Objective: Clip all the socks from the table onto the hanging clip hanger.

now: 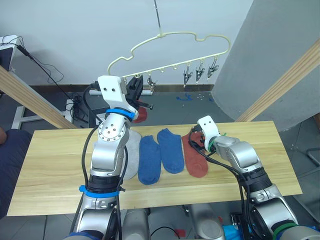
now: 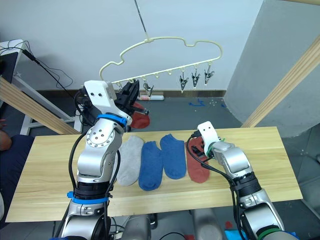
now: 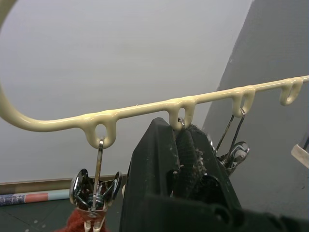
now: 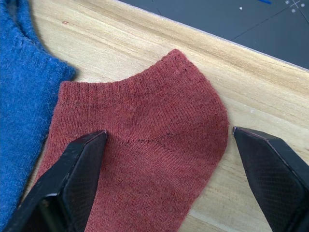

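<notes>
While the right end effector [image 4: 169, 145] gapes over a red sock [image 4: 145, 159], the left [image 3: 181, 159] pinches a clip [image 3: 181, 126].

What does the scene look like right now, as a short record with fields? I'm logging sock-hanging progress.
socks on table: one light grey sock, two blue socks, one rust red sock, side by side
sock on hanger: a second rust red sock hangs from a clip
clip hanger: pale yellow clip hanger, several clips free
left gripper: left gripper raised at the hanger bar, shut on a metal clip
right gripper: right gripper open, fingers either side of the rust red sock on the table
</notes>
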Robot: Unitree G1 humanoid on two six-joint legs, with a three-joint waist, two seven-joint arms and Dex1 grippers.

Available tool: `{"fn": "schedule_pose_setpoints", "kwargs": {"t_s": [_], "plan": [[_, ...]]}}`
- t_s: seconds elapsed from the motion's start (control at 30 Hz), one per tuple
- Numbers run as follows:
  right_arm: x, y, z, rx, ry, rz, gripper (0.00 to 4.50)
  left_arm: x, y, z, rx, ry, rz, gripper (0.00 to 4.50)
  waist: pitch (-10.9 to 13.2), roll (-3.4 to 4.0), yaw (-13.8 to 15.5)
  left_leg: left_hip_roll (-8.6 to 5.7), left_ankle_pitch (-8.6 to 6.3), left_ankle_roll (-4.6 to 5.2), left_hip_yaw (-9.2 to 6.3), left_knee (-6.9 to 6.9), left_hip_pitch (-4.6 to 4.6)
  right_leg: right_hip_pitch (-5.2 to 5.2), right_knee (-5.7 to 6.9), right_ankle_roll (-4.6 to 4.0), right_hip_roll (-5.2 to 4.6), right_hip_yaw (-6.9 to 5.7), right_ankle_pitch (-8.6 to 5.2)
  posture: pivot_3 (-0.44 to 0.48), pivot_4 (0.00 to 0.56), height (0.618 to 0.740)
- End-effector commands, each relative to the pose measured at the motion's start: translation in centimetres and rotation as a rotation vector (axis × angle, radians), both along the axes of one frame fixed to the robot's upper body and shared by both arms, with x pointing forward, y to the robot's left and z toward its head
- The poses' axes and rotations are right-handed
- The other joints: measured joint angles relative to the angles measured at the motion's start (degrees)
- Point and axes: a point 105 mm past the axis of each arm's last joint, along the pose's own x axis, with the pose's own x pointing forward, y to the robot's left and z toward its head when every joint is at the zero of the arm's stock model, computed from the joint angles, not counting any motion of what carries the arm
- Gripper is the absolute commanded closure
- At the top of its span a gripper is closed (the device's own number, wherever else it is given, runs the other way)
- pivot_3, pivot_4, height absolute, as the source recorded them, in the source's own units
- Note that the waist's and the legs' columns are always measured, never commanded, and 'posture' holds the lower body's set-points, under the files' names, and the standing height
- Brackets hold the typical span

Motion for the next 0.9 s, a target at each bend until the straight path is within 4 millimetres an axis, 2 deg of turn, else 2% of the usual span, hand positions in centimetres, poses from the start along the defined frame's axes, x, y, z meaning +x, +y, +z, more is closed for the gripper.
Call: {"fn": "schedule_pose_setpoints", "kwargs": {"t_s": [0.03, 0.1, 0.2, 0.5, 0.53, 0.73, 0.9], "plan": [[-0.14, -0.56, -0.33, 0.002, 0.013, -0.02, 0.14, -0.79, -0.58, 1.31, 0.001, -0.057, -0.017, 4.36, 0.0, 0.0, 0.0, 0.0, 0.0, 0.0, 0.0, 0.0, 0.0, 0.0, 0.0, 0.0, 0.0, 0.0, 0.0, -0.235, 0.333, 0.74], [-0.07, -0.58, -0.3, -0.003, 0.009, -0.022, 0.3, -0.75, -0.55, 1.33, 0.0, -0.057, -0.016, 4.36, 0.0, 0.0, 0.0, 0.0, 0.0, 0.0, 0.0, 0.0, 0.0, 0.0, 0.0, 0.0, 0.0, 0.0, 0.0, -0.235, 0.333, 0.74], [-0.03, -0.64, -0.32, -0.007, 0.008, -0.025, 1.05, -0.73, -0.54, 1.35, 0.001, -0.058, -0.015, 4.36, 0.0, 0.0, 0.0, 0.0, 0.0, 0.0, 0.0, 0.0, 0.0, 0.0, 0.0, 0.0, 0.0, 0.0, 0.0, -0.233, 0.331, 0.74], [0.04, -0.67, -0.33, 0.0, 0.016, -0.035, 4.33, -0.73, -0.55, 1.36, 0.001, -0.059, -0.014, 4.36, 0.0, 0.0, 0.0, 0.0, 0.0, 0.0, 0.0, 0.0, 0.0, 0.01, 0.0, 0.0, 0.0, 0.0, 0.0, -0.231, 0.331, 0.74], [0.03, -0.7, -0.37, -0.001, 0.017, -0.036, 4.44, -0.71, -0.53, 1.35, 0.0, -0.058, -0.014, 4.36, 0.0, 0.0, 0.01, 0.0, 0.0, 0.0, 0.0, 0.0, 0.0, 0.01, 0.0, 0.0, 0.0, 0.0, 0.0, -0.231, 0.331, 0.74], [-0.04, -0.72, -0.31, -0.005, 0.015, -0.029, 4.44, -0.76, -0.52, 1.35, -0.001, -0.056, -0.018, 4.36, 0.0, 0.0, 0.01, 0.0, 0.0, 0.0, -0.01, 0.0, 0.0, 0.01, 0.0, 0.0, 0.0, 0.0, 0.01, -0.231, 0.331, 0.74], [-0.62, -0.05, 0.17, 0.008, -0.001, 0.043, 4.44, -0.9, -0.56, 1.47, -0.009, -0.029, -0.054, 4.36, 0.0, 0.0, 0.0, -0.01, 0.0, 0.0, -0.01, 0.0, 0.0, 0.01, 0.0, 0.0, 0.0, 0.0, 0.01, -0.212, 0.326, 0.74]]}}
